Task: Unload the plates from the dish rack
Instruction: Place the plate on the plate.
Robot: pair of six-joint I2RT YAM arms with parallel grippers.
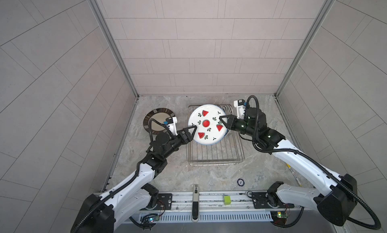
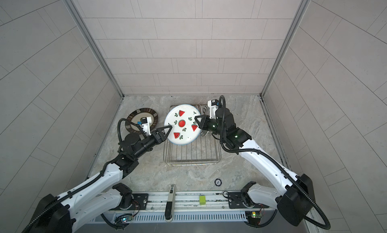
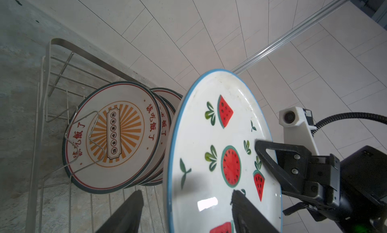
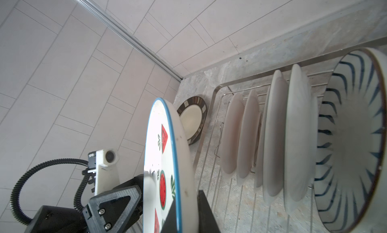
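The rack [image 1: 215,158] held several plates [image 3: 113,137] upright at its far end. The watermelon plate [image 1: 206,124] hung clear above it, face up and somewhat tilted. The right gripper [image 1: 222,119] was clamped on one side of its rim. The left gripper [image 1: 194,129] straddled the opposite side, jaws part-open and gripping nothing; one finger [image 3: 125,213] showed a gap to the plate. The handover likely required the left jaws to seat fully on the rim before the right released. Early release risked dropping the plate onto the rack.
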